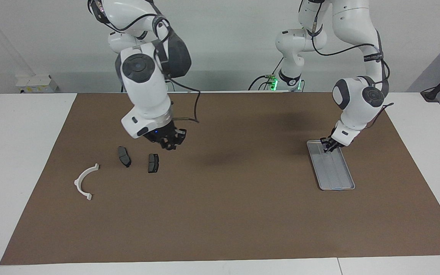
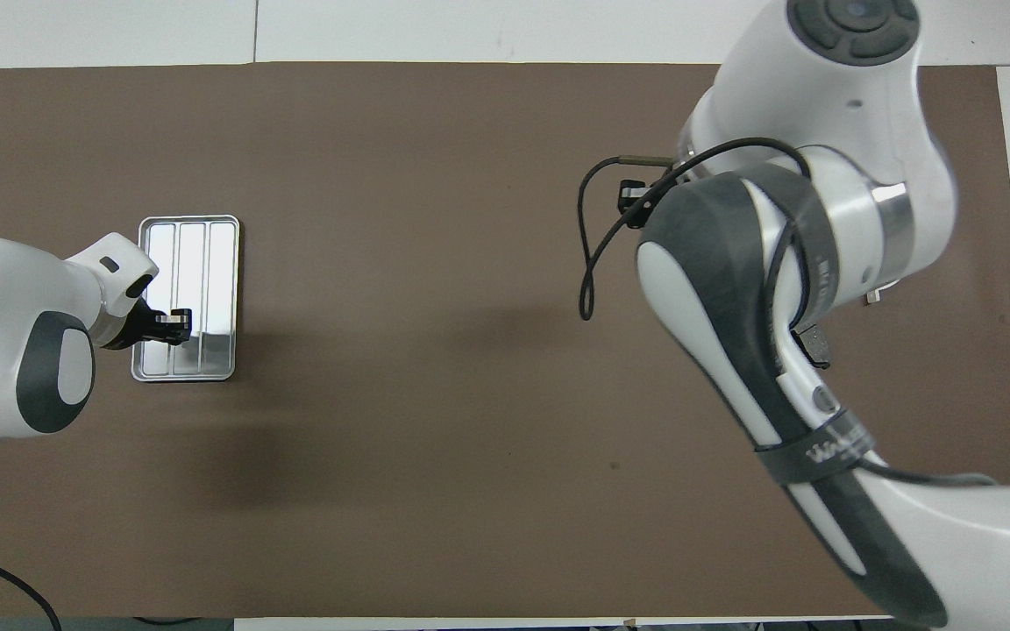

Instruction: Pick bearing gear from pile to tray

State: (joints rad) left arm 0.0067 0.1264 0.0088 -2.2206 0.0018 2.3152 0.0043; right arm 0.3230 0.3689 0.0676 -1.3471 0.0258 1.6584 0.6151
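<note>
hovering raised over the mat just beside the two brake pads: right gripper, grasp unreadable. hanging over the tray's robot-side end: left gripper, grasp also unreadable. lying toward the right arm's end: white half-ring bracket. bearing gear nowhere discernible.

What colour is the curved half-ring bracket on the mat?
White; the half-ring bracket shows best in the facing view, lying on the brown mat.

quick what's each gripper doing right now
Left gripper: over the tray, fingers cannot be told.
Right gripper: raised above the brake pads, cannot be told.
</note>
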